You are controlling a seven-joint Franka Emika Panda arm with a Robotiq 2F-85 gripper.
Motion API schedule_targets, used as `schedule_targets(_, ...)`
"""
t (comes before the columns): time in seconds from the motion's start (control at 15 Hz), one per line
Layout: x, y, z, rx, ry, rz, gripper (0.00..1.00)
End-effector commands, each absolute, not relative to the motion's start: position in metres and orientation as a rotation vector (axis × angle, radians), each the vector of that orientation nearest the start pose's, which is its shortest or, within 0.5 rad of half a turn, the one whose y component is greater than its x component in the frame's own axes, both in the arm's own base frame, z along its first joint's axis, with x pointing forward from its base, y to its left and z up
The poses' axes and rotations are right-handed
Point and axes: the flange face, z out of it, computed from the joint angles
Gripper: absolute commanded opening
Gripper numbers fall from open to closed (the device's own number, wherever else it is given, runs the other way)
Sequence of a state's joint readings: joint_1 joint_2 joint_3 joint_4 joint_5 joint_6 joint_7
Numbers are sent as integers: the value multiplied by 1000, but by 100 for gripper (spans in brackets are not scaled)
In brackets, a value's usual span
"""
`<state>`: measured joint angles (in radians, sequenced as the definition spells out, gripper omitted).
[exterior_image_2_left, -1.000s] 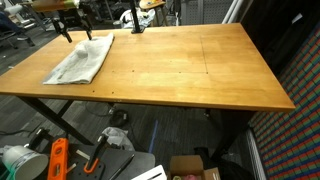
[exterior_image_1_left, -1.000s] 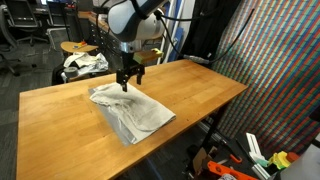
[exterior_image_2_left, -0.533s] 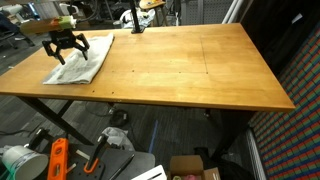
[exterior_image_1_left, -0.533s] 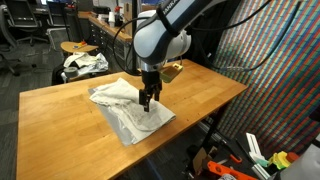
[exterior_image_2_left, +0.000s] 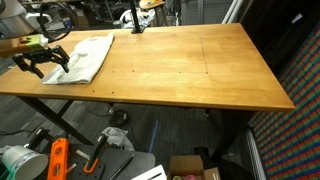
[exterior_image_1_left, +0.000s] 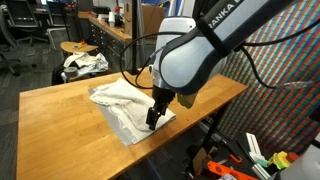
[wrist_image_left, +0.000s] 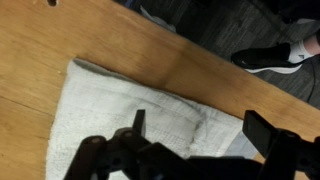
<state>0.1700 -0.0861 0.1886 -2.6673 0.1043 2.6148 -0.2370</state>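
A crumpled white-grey cloth (exterior_image_1_left: 122, 103) lies spread on the wooden table (exterior_image_1_left: 60, 115), near one long edge. In the exterior view from the opposite side the cloth (exterior_image_2_left: 86, 55) sits at the table's far left. My gripper (exterior_image_1_left: 153, 119) hangs low over the cloth's corner closest to the table edge, jaws open with nothing between them. It also shows at the left table edge (exterior_image_2_left: 40, 63). In the wrist view the cloth (wrist_image_left: 120, 105) fills the lower left under the gripper (wrist_image_left: 200, 130). One dark finger (wrist_image_left: 138, 122) is over the fabric, the other finger (wrist_image_left: 268, 132) over its edge.
A stool with bundled cloths (exterior_image_1_left: 85, 62) stands beyond the table. Orange tools (exterior_image_2_left: 57, 160) lie on a dark side table, with a cardboard box (exterior_image_2_left: 190, 167) next to it. A patterned curtain (exterior_image_1_left: 285, 70) hangs beside the table. A person's shoe (wrist_image_left: 268, 58) shows on the floor past the edge.
The arm has swept across the cloth from its far side to the corner nearest the table edge. The jaws stayed open and the cloth has not moved.
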Motion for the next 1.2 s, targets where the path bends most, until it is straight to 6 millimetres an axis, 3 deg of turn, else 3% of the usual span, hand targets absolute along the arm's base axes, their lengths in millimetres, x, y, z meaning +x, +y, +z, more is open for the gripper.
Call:
schedule_targets(0.0,381,178,293,-3020,-736,-184,100)
schedule_targets(0.4,399,226,324,-3128,-683,-241,100)
schedule_targets(0.47,403,228,327,-3150,-684,-219,100)
schedule_targets(0.53,391,220,316,-3114,-706,-220,100)
schedule_targets(1.13,400,227,326,-3188,-640,-210,100)
